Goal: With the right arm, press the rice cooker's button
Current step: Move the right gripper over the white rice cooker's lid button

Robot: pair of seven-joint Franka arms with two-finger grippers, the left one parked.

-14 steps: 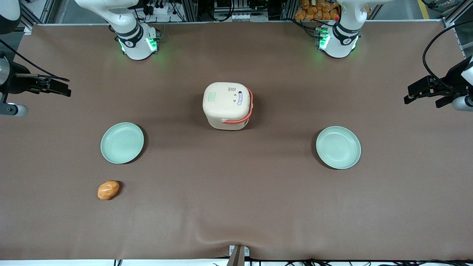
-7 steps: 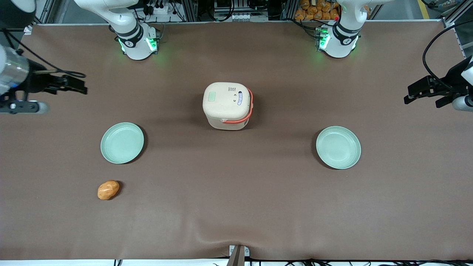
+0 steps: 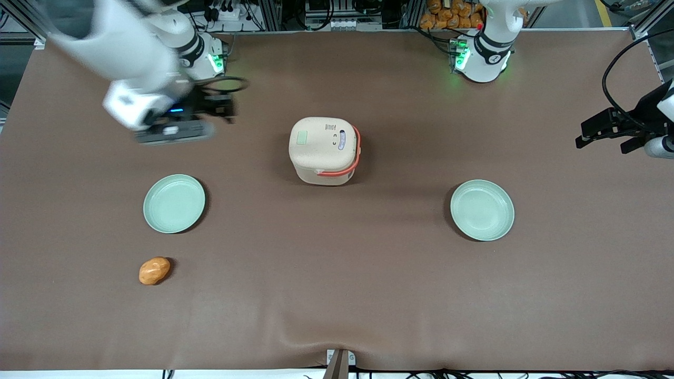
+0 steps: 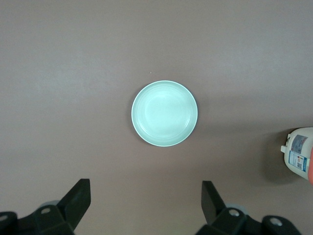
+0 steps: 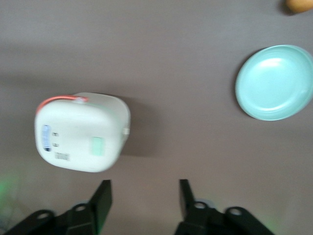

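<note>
Rice cooker sits mid-frame in the front view, lid shut, orange handle folded down along one edge; contents unseen. We log the right arm upper left of frame, its gripper above the cloth, well apart from the cooker and pointed almost straight down. Both plates hold nothing.

Right wrist view: fingers spread apart, gripping nothing; cooker lid faces the camera, likely lining up a press.

Left wrist view: one bare plate, centre frame.

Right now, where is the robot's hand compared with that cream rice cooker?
The hand hangs open above the table, toward the working arm's end from the rice cooker, not touching it.
</note>
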